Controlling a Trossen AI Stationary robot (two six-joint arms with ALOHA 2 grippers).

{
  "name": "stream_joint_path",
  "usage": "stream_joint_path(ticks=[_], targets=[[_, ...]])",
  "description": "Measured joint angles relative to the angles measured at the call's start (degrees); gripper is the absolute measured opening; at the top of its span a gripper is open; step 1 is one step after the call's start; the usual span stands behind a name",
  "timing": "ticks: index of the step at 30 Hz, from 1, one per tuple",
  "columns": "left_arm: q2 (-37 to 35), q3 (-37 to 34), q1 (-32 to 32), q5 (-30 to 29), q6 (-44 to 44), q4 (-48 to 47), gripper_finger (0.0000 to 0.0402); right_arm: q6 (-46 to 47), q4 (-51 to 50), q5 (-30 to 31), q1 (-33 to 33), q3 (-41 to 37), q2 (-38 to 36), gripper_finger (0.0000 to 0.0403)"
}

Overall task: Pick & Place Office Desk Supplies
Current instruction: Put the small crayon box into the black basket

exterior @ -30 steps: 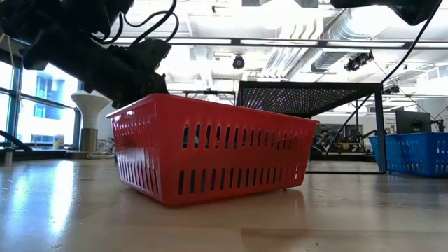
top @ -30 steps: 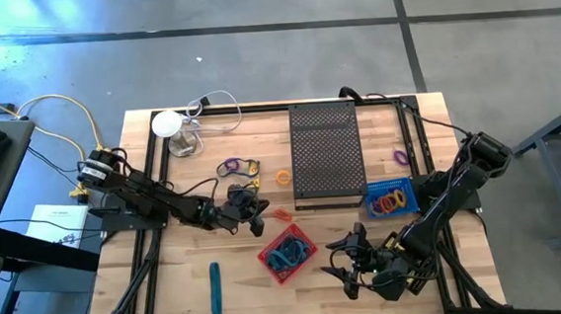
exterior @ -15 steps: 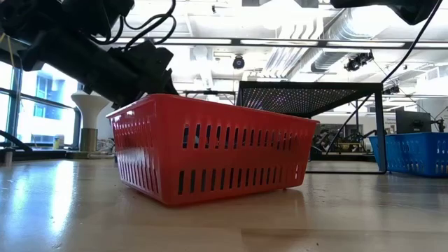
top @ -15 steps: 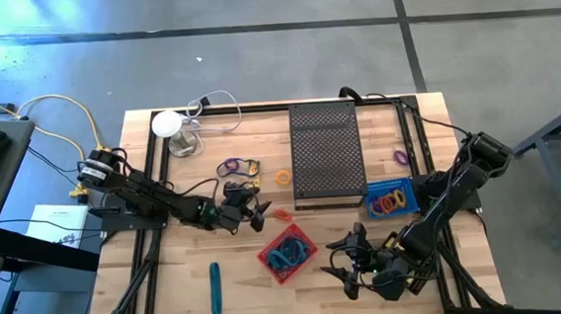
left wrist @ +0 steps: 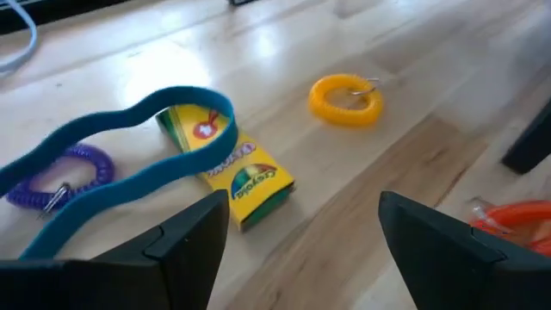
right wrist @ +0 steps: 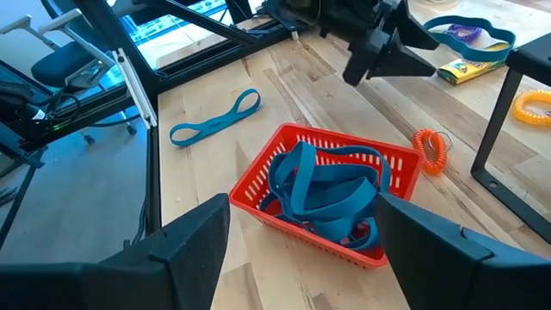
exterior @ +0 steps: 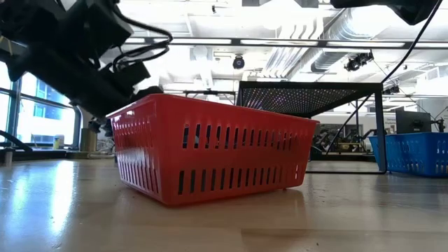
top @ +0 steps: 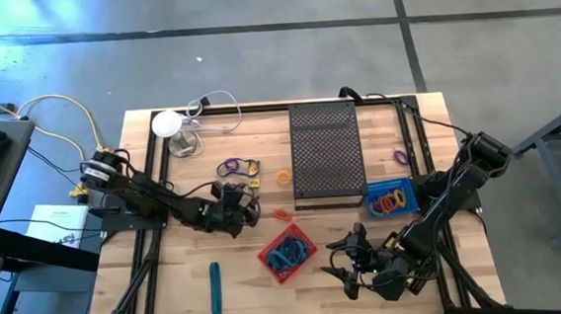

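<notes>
My left gripper (top: 244, 205) hangs open over the table's middle, with nothing between its fingers (left wrist: 301, 258). Ahead of it lie a yellow crayon packet (left wrist: 232, 169), a teal band (left wrist: 112, 146), a purple coil ring (left wrist: 62, 172) and a yellow coil ring (left wrist: 346, 98). An orange coil ring (top: 282, 214) lies beside it, flat on the wood. A red basket (top: 287, 253) holds blue bands (right wrist: 323, 191). My right gripper (top: 351, 261) waits open at the near right, facing the red basket.
A black perforated tray (top: 326, 152) stands at the far middle. A blue basket (top: 392, 201) with coloured rings sits to its right, with a purple ring (top: 399, 156) beyond it. A teal band (top: 214, 287) lies near the front edge. A white round object (top: 167, 123) with a cable stands far left.
My left gripper has opened and then drawn back a little toward the table's left edge, turning toward the packet and rings at the far side. The orange coil ring lies where it was.
</notes>
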Motion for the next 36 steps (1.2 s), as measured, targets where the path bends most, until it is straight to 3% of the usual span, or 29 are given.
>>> stream_joint_path(ticks=[9, 17, 29, 36], targets=[[7.8, 0.0, 0.0, -2.7, -6.9, 3.8, 0.0291, 0.5, 0.0, 0.0, 0.0, 0.0, 0.0, 0.0276], [10.7, 0.0, 1.8, -2.7, -3.0, 13.2, 0.0291, 0.6, 0.0, 0.0, 0.0, 0.0, 0.0, 0.0276], [11.2, 0.0, 4.3, -3.0, -1.6, 13.3, 0.0291, 0.6, 0.0, 0.0, 0.0, 0.0, 0.0, 0.0276], [11.2, 0.0, 4.3, -6.2, 2.0, 13.2, 0.0291, 0.6, 0.0, 0.0, 0.0, 0.0, 0.0, 0.0276]])
